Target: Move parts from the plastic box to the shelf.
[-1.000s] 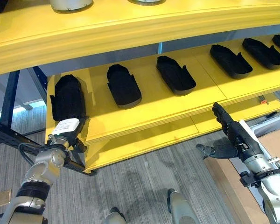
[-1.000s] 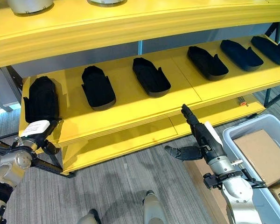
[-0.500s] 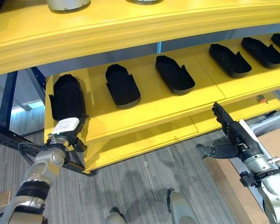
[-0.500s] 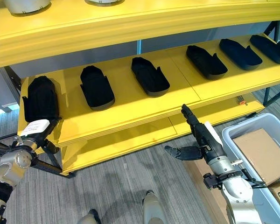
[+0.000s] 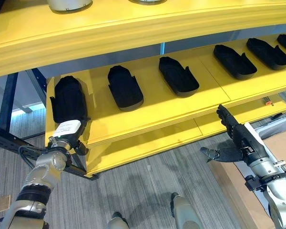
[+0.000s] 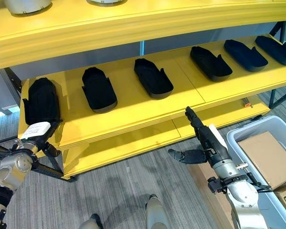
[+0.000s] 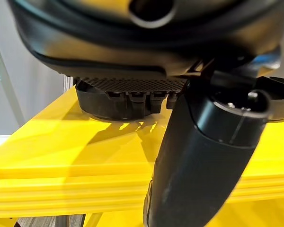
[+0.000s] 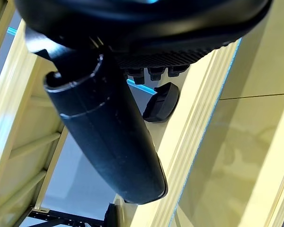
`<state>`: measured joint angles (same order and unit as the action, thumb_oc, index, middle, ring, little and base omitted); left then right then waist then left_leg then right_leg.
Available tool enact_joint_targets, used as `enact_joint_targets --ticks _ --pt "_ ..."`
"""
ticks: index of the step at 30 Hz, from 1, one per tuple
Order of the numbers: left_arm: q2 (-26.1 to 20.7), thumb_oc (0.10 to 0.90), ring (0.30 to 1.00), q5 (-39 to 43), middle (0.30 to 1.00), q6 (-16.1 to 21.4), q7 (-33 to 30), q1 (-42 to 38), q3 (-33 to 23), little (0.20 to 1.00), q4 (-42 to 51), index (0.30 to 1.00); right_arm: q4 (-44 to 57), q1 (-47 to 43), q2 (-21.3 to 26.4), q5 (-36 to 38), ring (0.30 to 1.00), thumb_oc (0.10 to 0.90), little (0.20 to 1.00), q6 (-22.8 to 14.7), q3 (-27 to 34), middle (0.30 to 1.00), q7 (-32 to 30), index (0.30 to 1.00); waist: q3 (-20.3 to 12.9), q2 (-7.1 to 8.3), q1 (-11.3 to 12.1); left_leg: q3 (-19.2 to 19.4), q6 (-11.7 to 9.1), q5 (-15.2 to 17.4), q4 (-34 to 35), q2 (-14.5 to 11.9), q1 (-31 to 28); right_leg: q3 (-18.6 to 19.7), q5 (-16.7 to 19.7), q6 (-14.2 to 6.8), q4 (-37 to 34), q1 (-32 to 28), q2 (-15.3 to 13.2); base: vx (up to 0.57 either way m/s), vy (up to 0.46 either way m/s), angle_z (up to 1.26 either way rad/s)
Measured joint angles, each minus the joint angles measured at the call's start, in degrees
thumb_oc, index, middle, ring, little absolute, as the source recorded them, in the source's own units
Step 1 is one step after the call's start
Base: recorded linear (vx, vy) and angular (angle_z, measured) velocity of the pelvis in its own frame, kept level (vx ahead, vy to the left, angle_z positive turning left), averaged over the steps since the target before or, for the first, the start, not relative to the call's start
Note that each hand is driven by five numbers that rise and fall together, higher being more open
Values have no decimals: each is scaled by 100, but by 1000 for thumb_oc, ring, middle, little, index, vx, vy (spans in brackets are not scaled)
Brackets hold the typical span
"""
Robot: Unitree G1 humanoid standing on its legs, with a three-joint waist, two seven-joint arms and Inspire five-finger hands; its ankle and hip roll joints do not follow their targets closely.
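Observation:
Several black moulded parts lie in a row on the yellow shelf (image 5: pixel 157 109). The leftmost part (image 5: pixel 69 98) rests at the shelf's left end. My left hand (image 5: pixel 69 133) is at that part's near end, fingers straight against it and thumb (image 7: pixel 203 156) standing free. My right hand (image 5: pixel 238 138) hovers open in front of the shelf's lower edge at the right, fingers pointing at the shelf, thumb spread, holding nothing. The grey plastic box (image 6: pixel 238 138) stands at the lower right beside that arm.
Other parts (image 5: pixel 126 88) (image 5: pixel 178 76) (image 5: pixel 235 62) lie spaced along the shelf. A cardboard sheet (image 6: pixel 267 157) lies in the box. An upper yellow shelf (image 5: pixel 133 33) overhangs, with pale round objects (image 5: pixel 69 4) on it. A dark metal frame (image 5: pixel 9 100) stands at the left.

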<state>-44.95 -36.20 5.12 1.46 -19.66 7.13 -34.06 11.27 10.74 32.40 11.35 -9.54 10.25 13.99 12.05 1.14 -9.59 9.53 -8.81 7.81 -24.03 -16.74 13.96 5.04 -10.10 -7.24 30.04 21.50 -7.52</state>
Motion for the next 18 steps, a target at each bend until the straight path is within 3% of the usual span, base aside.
enact_joint_targets --ticks 18 --pt "-144 900 1000 4 1000 5 -95 -185 30 1000 -144 1000 0 0 4 1 1000 900 1000 -1 -1 1000 0 1000 29 37 5 10 -4 -2 -1 0 -4 4 0 0 4 1 5 0 0 0"
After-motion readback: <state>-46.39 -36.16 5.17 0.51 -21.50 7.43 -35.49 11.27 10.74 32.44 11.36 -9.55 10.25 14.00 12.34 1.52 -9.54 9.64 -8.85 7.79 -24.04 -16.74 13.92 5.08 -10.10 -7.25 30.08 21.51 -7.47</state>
